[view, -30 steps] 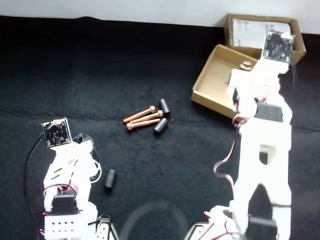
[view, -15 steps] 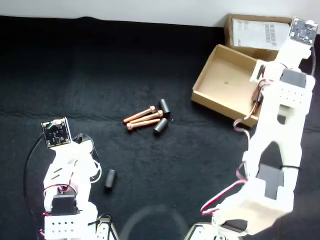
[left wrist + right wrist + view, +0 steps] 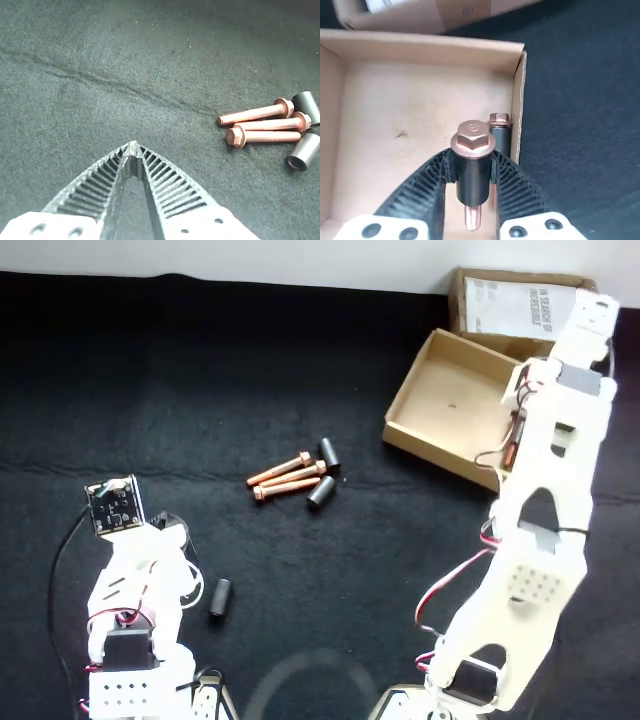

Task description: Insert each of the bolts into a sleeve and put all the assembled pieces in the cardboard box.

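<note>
The surface (image 3: 300,370) is covered in black cloth, with a pale strip of wall behind it. Nearest the arm bases, the left claw (image 3: 132,147) sits low over bare cloth, its fingers brought together at the tips with nothing between them. It is parked clear of the loose parts, which keeps the stock accessible. Just beside this arm lies a lone sleeve (image 3: 219,597), well apart from the other parts. Farther out, at mid-surface, three bolts (image 3: 288,478) lie side by side. A second sleeve (image 3: 328,452) and a third sleeve (image 3: 321,490) lie just beside their head ends. Three bolts and three sleeves are therefore unassembled, so three insertions appear to be outstanding. Beyond them stands the cardboard box (image 3: 440,400), open at the top. The right claw (image 3: 472,160) is positioned over its floor, clamped on the black barrel of an assembled piece (image 3: 473,137). The bolt head is up and the threaded end protrudes below. Gripping the sleeve rather than the bolt probably lets the flanged head retain the bolt during transfer. A finished piece (image 3: 499,132) already rests inside the box, close against its side wall. The held piece is just beside it, so release is judged to be the step in hand. A second box (image 3: 520,305) containing a printed sheet stands behind.
</note>
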